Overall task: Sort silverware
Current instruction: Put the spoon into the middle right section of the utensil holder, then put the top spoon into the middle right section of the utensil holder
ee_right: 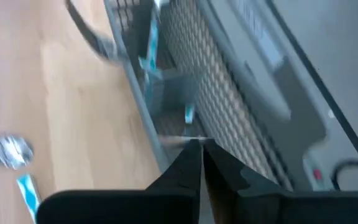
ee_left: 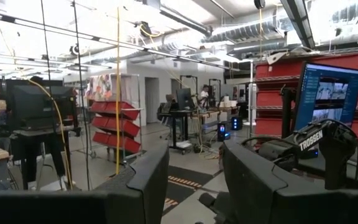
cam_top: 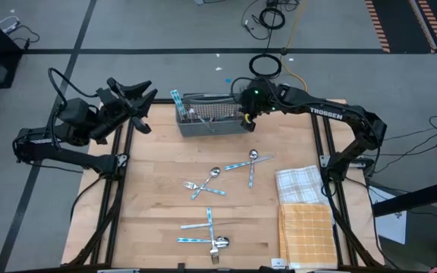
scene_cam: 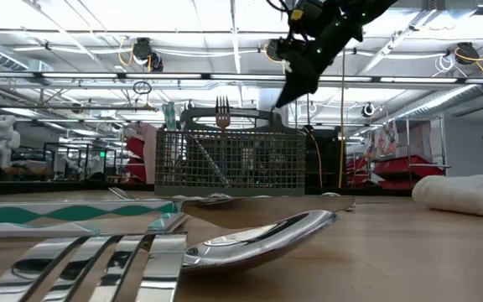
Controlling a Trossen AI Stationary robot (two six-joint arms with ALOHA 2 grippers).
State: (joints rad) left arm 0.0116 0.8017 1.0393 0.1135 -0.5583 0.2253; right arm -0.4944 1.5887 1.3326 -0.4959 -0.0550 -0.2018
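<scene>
The grey mesh basket [cam_top: 211, 119] stands at the table's far edge with blue-handled pieces [cam_top: 177, 101] and a fork [scene_cam: 222, 113] upright in it. My right gripper [cam_top: 247, 115] hangs shut just above the basket's right end [ee_right: 229, 93], and nothing shows between its fingers [ee_right: 188, 165]. Loose silverware lies flat on the wood: a spoon and forks [cam_top: 203, 183] mid-table, a spoon and a knife to their right, and several pieces [cam_top: 207, 236] near the front edge. My left gripper [cam_top: 139, 102] is open, raised beyond the table's far left corner and facing the room.
A white checked cloth [cam_top: 298, 182] and an orange checked cloth [cam_top: 306, 227] lie folded along the table's right side. The low view looks past a fork [scene_cam: 99, 268] and a spoon [scene_cam: 258, 239] close to the lens. Bare wood lies between the basket and the loose pieces.
</scene>
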